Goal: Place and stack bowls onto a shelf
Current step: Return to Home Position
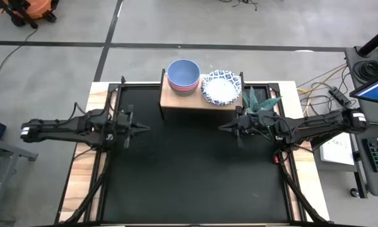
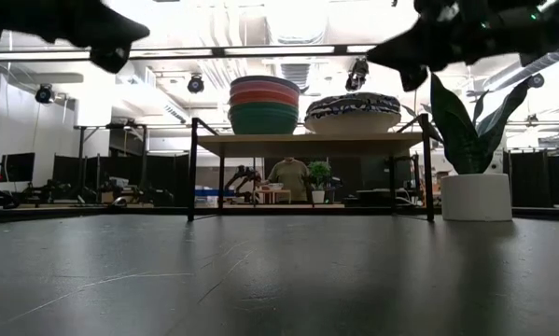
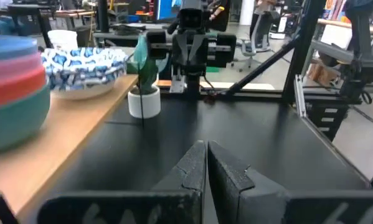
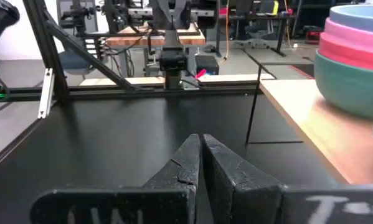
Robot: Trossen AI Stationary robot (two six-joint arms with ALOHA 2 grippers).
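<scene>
On the light-wood shelf (image 1: 176, 99) at the table's far edge stand two stacks. The coloured stack (image 1: 183, 75) has the slate-blue bowl on top, then pink, red and green (image 2: 263, 105). Beside it on the right sits the stack of white bowls with blue patterned rims (image 1: 221, 87), also seen in the low view (image 2: 353, 112). My left gripper (image 1: 146, 128) hovers shut above the table's left-middle, my right gripper (image 1: 221, 128) shut above the right-middle. Both point toward each other and hold nothing.
A white pot with a spiky green plant (image 1: 259, 102) stands on the table just right of the shelf, close to my right arm. The black tabletop (image 1: 195, 183) lies bare between and in front of the grippers. The shelf's black legs (image 2: 193, 168) rest on the table.
</scene>
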